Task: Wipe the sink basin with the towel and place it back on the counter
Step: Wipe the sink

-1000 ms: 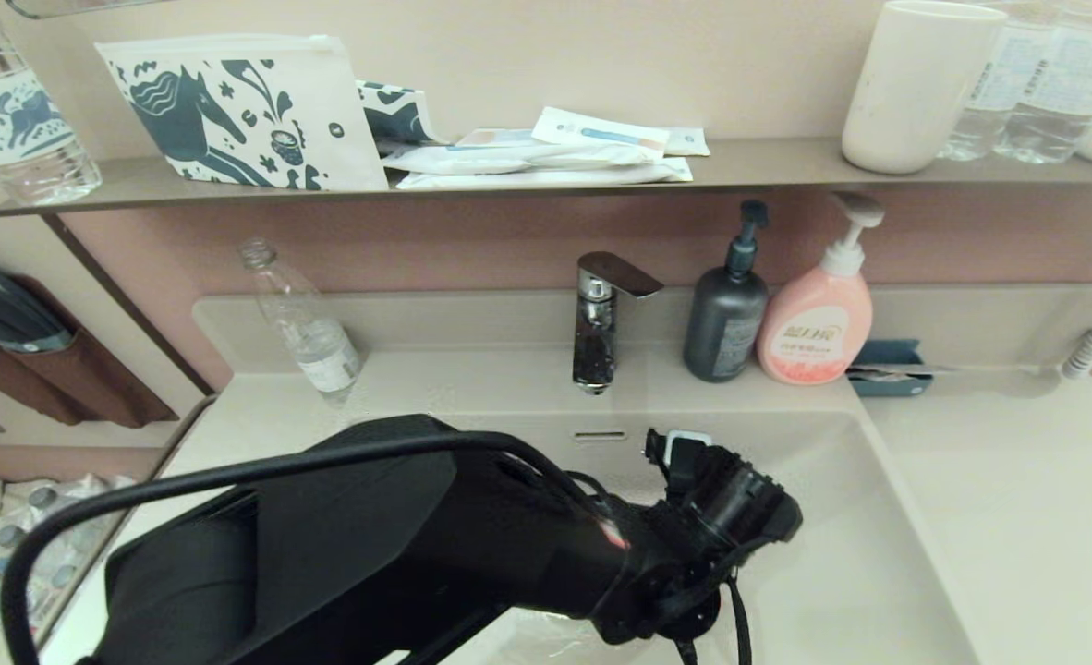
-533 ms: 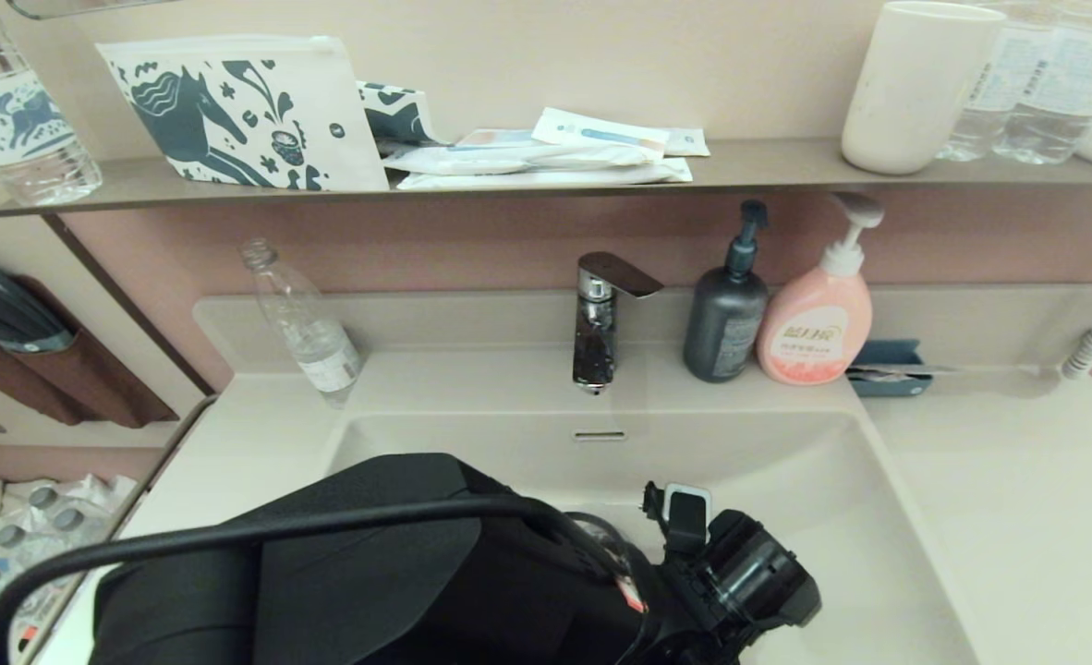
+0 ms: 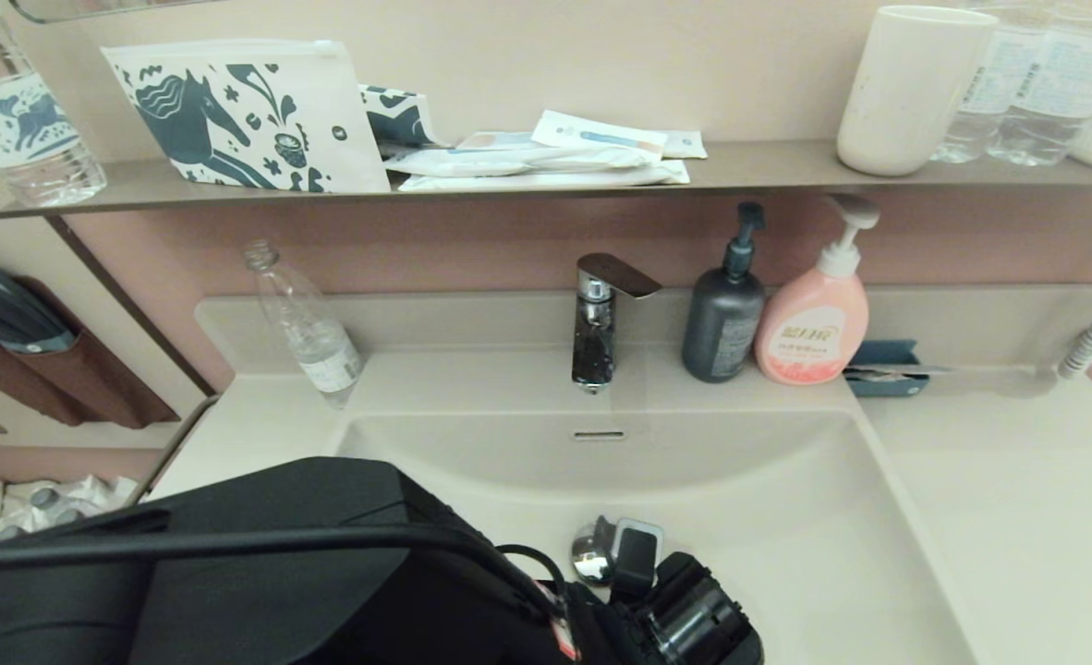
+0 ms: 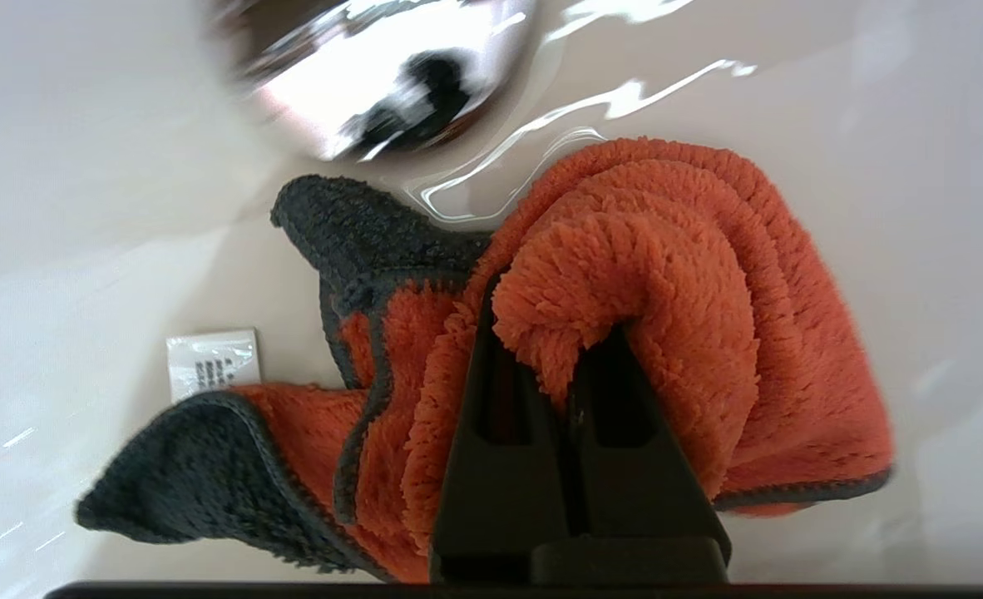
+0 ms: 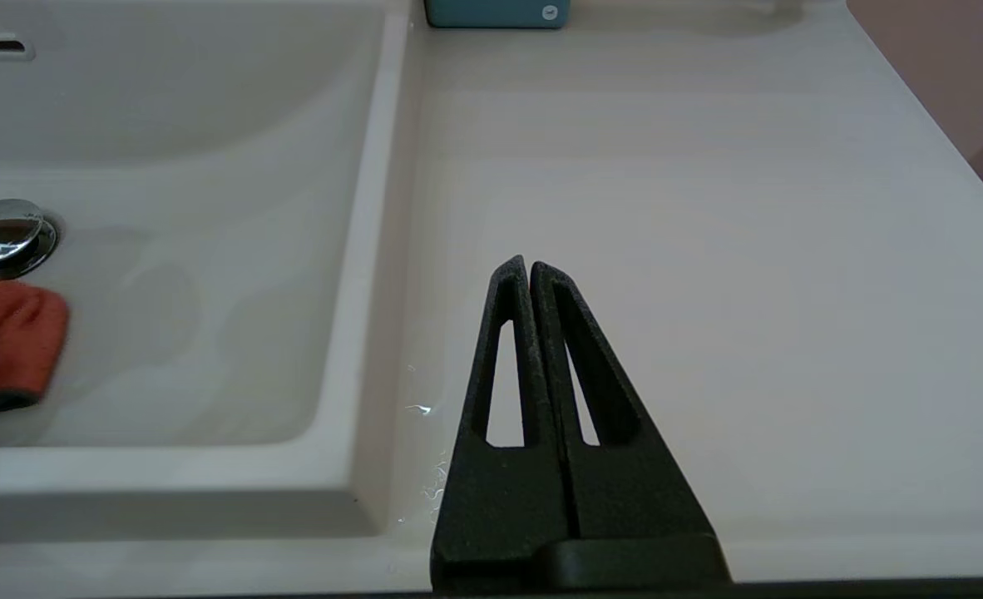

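We look down on a cream-white sink basin (image 3: 814,517) set into a counter (image 3: 1017,489) of the same colour. Our left arm reaches into the basin from the near left, its dark bulk hiding much of the floor there. Our left gripper (image 4: 570,320) is down inside the basin with its two black fingers pressed together on a fold of the towel (image 4: 666,274), an orange-red terry cloth with a dark grey edge. The pinched fold bulges up and over the fingertips, and the rest of the cloth spreads out on both sides of the claw, lying on the glossy basin floor. One dark grey corner sticks out toward the round chrome drain plug (image 4: 383,75), which sits just beyond the cloth, close to it; we cannot tell whether they touch. A small white care label (image 4: 211,359) lies flat on the floor beside another grey corner.

Our right gripper (image 5: 529,274) hangs over the bare counter to the right of the basin, fingers shut against each other with nothing between them. From there the towel shows as a red lump (image 5: 5,345) on the basin floor just beside the drain plug (image 5: 1,233).

At the back, a chrome tap (image 3: 597,319) stands behind the basin, with a dark pump bottle (image 3: 723,309) and a pink pump bottle (image 3: 816,314) to its right.
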Robot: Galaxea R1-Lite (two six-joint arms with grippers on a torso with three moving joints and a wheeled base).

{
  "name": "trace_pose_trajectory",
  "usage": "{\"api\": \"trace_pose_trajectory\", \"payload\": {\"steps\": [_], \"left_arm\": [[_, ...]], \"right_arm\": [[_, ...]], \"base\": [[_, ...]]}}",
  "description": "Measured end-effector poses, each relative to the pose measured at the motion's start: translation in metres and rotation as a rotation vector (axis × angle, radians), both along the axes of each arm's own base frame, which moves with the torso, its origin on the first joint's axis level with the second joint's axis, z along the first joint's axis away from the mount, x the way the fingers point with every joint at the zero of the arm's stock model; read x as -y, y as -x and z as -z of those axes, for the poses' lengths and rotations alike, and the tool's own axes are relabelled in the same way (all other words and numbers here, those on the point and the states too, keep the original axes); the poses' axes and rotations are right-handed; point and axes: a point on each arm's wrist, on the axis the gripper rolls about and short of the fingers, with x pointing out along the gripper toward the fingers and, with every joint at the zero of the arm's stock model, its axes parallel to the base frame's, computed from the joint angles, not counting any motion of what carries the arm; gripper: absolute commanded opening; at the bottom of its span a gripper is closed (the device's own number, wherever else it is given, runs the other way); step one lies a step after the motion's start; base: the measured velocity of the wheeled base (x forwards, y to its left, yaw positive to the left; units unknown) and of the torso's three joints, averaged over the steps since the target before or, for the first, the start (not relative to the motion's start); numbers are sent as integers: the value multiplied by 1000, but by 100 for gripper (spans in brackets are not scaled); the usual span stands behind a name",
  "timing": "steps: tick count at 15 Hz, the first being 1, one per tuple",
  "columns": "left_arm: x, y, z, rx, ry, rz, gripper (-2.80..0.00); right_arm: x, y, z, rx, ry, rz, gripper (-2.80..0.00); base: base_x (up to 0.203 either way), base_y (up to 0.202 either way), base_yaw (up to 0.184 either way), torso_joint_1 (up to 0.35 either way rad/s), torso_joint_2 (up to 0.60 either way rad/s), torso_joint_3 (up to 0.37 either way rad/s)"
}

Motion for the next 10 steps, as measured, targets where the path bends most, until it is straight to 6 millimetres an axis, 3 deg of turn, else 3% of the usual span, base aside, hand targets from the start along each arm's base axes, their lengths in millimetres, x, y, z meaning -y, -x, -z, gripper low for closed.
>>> {"api": "trace_pose_trajectory", "payload": {"steps": [10], "left_arm": [[-73, -18, -15, 18, -94, 4, -280]], "right_arm": [[0, 0, 0, 0, 0, 0, -280]], "base": [[0, 0, 0, 0, 0, 0]]}}
